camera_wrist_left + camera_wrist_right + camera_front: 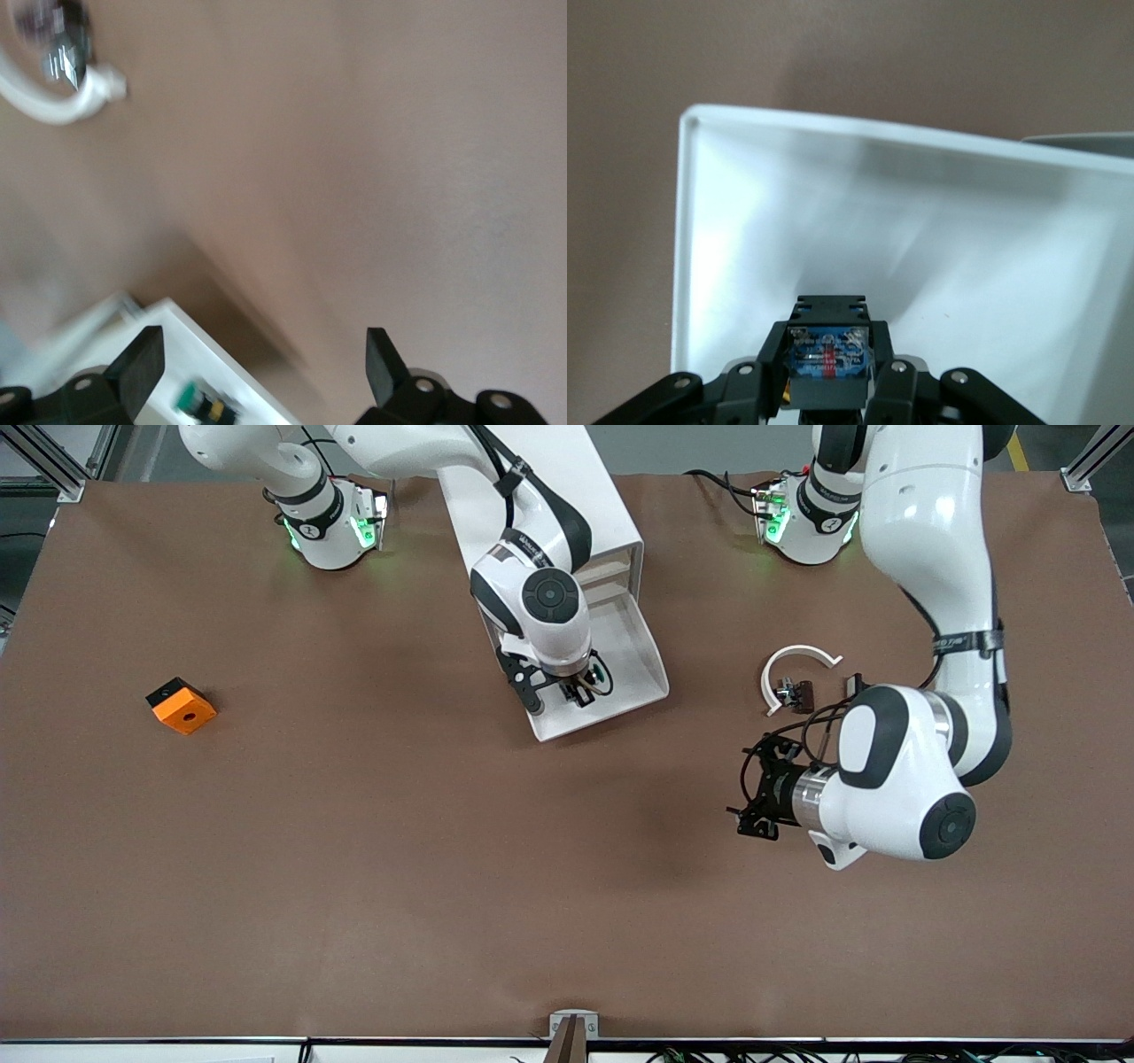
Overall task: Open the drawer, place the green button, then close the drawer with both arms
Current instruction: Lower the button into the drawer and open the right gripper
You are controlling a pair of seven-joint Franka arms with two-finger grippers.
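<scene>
Drawer (620, 682): the lowest one stands pulled out of the white cabinet (567, 487), its white tray open toward the front camera. My right end effector (578, 691) hangs over the tray's front part, fingers closed narrow on the button (828, 352), which sits clamped between them above the tray floor. In the right wrist view the tray's front rim and one side wall show clearly; the other side wall is cut off at the picture's edge, and the button's green cap is hidden below its black and bluish body. My left end effector (760, 793) hovers over bare table (443, 868) toward the left arm's end, fingers spread wide with nothing between them. Open brown surface lies all around it. Dark brown part with a white arc (797, 682) lies on the table beside the left arm's wrist. Orange block (181, 705) lies well apart, toward the right arm's end. The left wrist view is smeared; the drawer corner and a green spot in it are hard to make out.
</scene>
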